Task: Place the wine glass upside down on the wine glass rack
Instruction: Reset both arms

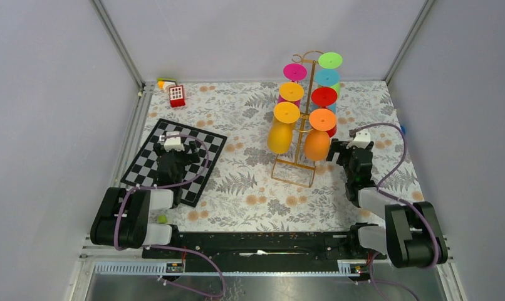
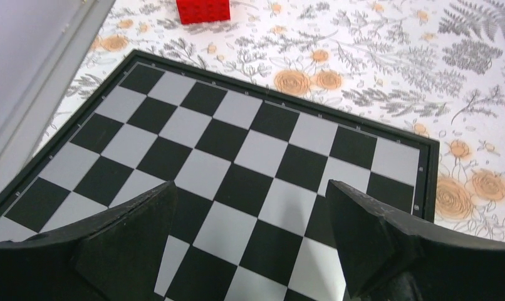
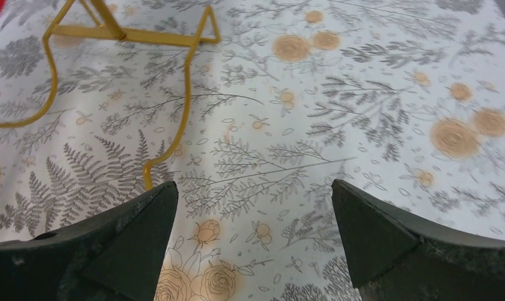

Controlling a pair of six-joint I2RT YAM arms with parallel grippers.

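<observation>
- Both pincers stand released and empty: left pincer [image 2: 250, 188] above the flat black-and-white chessboard [image 2: 237, 150], right pincer [image 3: 250, 185] over the fern-printed table [image 3: 363, 113].
- Wine glass rack [image 1: 292, 181], thin gold wire, stands just beyond the right pincer; opaque coloured wine glasses [image 1: 286, 114] hang inverted, disc feet uppermost.
- Orange wine glass [image 1: 317, 144] hangs just beside the right pincer; placement appears complete, no glass seen loose.

Chessboard [image 1: 140, 169] left of wine glass rack [image 1: 298, 150]
</observation>
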